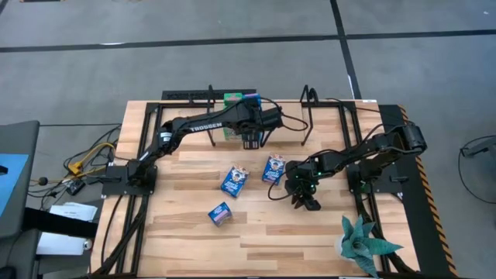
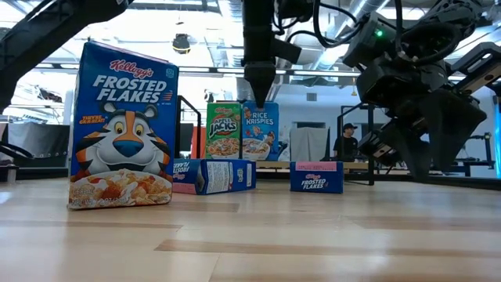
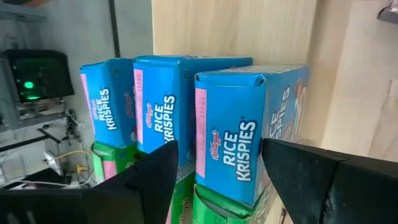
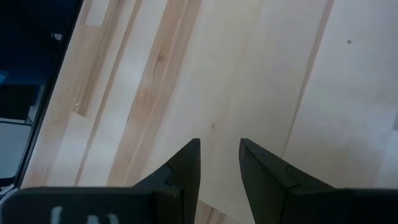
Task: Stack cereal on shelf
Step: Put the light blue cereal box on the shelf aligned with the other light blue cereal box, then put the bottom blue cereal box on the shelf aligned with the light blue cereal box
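Left gripper (image 3: 217, 162) at the shelf (image 1: 279, 124), fingers spread either side of a light blue cereal box (image 3: 249, 137), gripping or not: cannot tell. Right gripper (image 4: 219, 163) empty, part-open over bare table (image 4: 261, 74).

Smooth wooden table (image 1: 310, 232), seemingly glossy cardboard cereal (image 1: 234, 180)

black arms (image 1: 194, 124), white TROSSEN lettering, seemingly matte

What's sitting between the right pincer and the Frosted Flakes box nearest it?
Nothing: in the high view only bare table separates the right pincer, empty and slightly open, from the nearest Frosted Flakes box.
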